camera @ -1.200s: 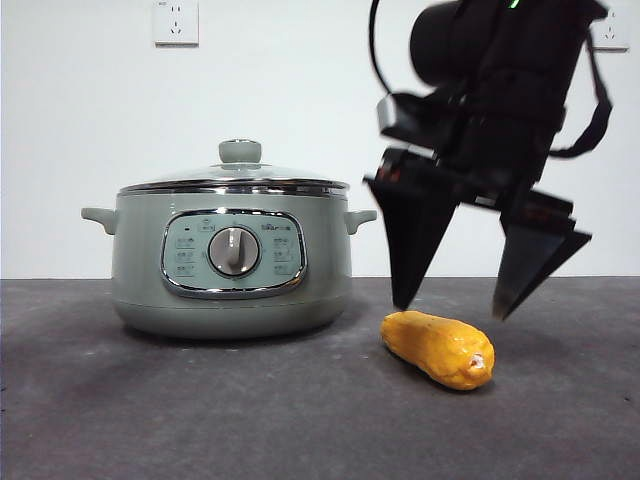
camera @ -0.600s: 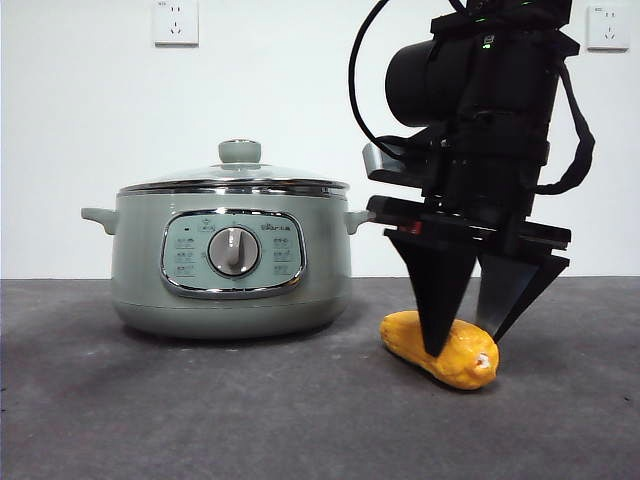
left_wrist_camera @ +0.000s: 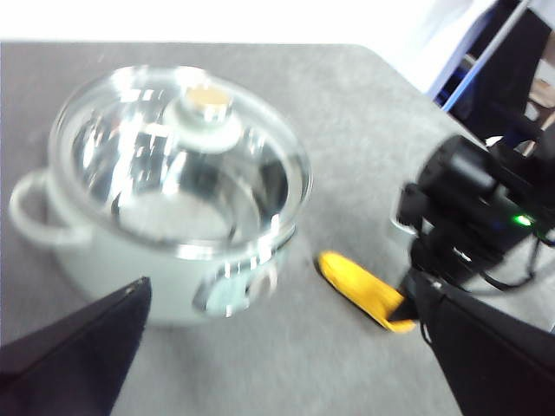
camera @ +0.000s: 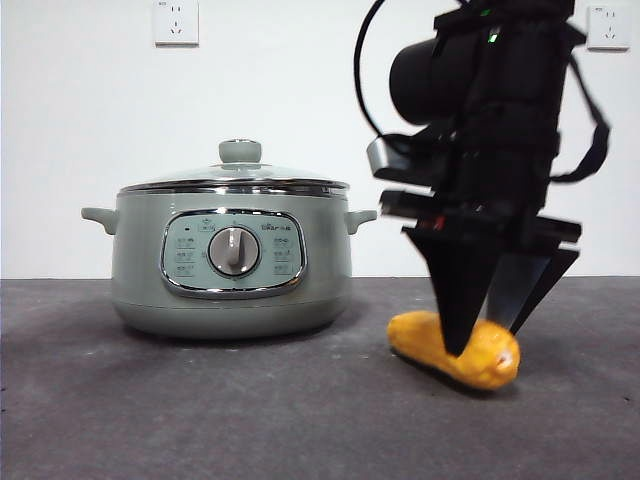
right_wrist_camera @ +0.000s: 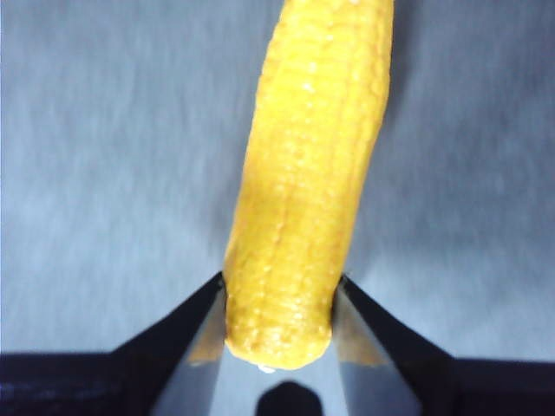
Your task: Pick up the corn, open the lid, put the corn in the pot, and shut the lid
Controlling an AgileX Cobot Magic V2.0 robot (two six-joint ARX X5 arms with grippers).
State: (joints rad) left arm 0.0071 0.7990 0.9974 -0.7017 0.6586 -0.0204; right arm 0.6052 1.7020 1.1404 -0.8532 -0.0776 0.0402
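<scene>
The right claw [camera: 487, 340] grips the corn [camera: 452, 349] low over the desk [camera: 200, 420], the left claw [left_wrist_camera: 286, 364] waits open, and the lid [camera: 236, 180] sits on the pot [camera: 230, 260], so lifting, opening, loading and closing remain.

Your front cam sits low, level across the table, close up. Left wrist cam looks down from high, catching the right gripper [left_wrist_camera: 416, 299] beside the pot [left_wrist_camera: 104, 251]. Right wrist cam's tight between its jaws on the corn [right_wrist_camera: 303, 191].

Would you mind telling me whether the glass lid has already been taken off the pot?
No, the lid sits flat on the pot, its green knob on top, while the right gripper is closed on the corn.
</scene>
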